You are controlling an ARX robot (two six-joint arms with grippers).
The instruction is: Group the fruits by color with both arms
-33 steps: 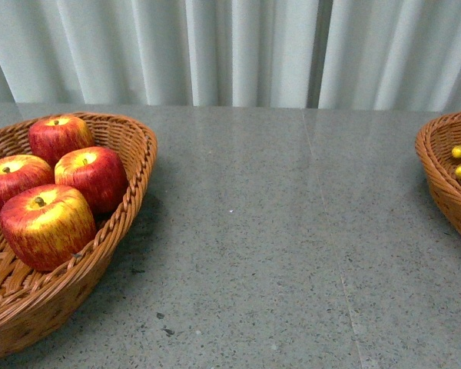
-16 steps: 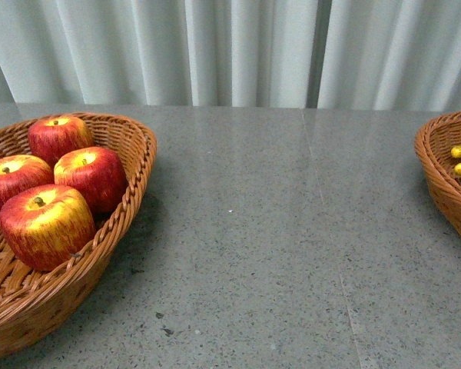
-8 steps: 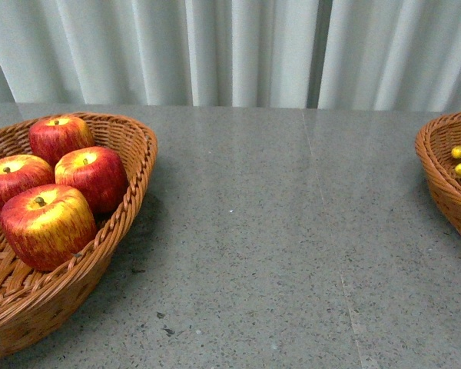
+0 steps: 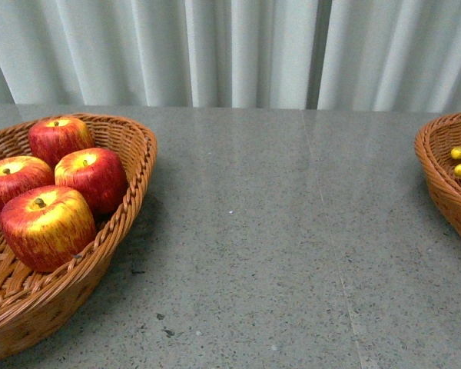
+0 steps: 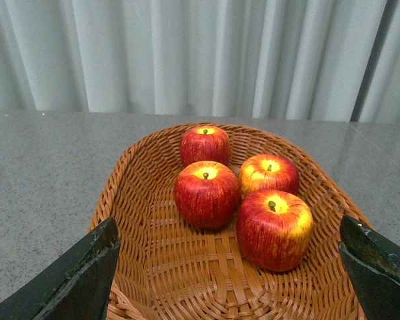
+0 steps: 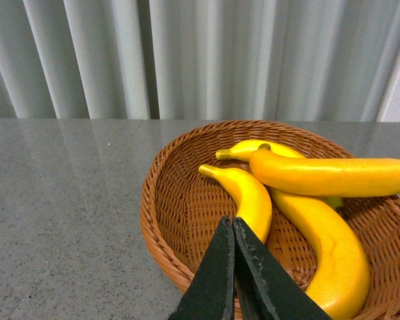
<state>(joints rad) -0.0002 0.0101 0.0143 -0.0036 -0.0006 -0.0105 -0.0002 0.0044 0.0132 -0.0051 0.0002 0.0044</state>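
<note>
1. Nearest to us, our left pincer [image 5: 230, 267] stands wide open with nothing in it, its two black fingers [image 5: 77, 277] framing the left basket [image 5: 147, 200] from above.
2. Our right pincer [image 6: 234, 230] is pressed fully together, empty, poised over the near rim of the right basket [image 6: 161, 220].
3. Four apples [image 4: 48, 225] sit grouped in the left basket, touching one another.
4. The bananas [image 6: 320, 177] lie piled in the right basket; we count at least three, one resting across the others.
5. The grey worktop [image 4: 276, 231] between the baskets carries no loose fruit that we can see.
6. We judge the sorting finished or very nearly so: red on one side, yellow on the other, nothing left to move in view.
</note>
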